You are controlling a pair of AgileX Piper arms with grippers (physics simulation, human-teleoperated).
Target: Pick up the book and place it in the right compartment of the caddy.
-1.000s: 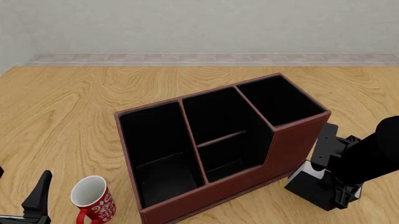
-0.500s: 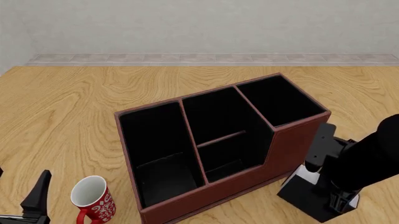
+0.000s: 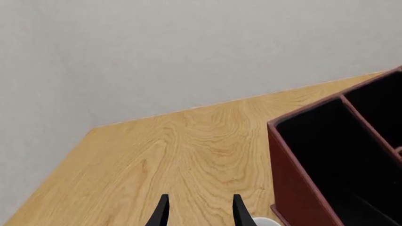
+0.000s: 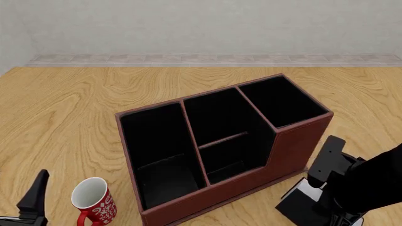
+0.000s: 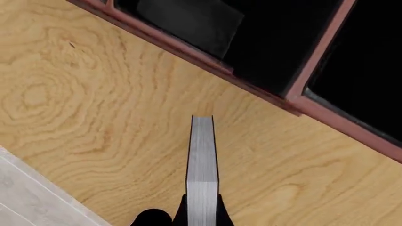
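Landmark: caddy (image 4: 295, 146), reddish-brown box with black lining, standing on the tabletop (image 4: 75, 108); all places below are given relative to it.
Left end effector (image 3: 197, 212): off the caddy's left front corner, low over the tabletop; fingers parted, nothing between them (released).
Mug (image 4: 94, 202): red-and-white, upright, just left of the caddy's front corner, beside the left end effector and apart from it.
Widest slot: leftmost in the caddy, low-fronted, nothing in it.
Divided slot: middle of the caddy, crossed by a low divider.
Right compartment (image 4: 283, 101): smallest slot, tall front wall, nothing in it yet.
Book (image 4: 301, 202): black covers, white page edges; off the caddy's right front corner, below its rim, near the wall.
Right end effector (image 5: 201, 214): clenched on the book, fingers on the two covers (page edge faces the wrist camera).
Step in hand: carrying, by judgement; placement not done.
Risk: the book may strike the tall front wall if it is not lifted above the rim first; a grip so near one end may let it pivot and jam across the narrow slot.
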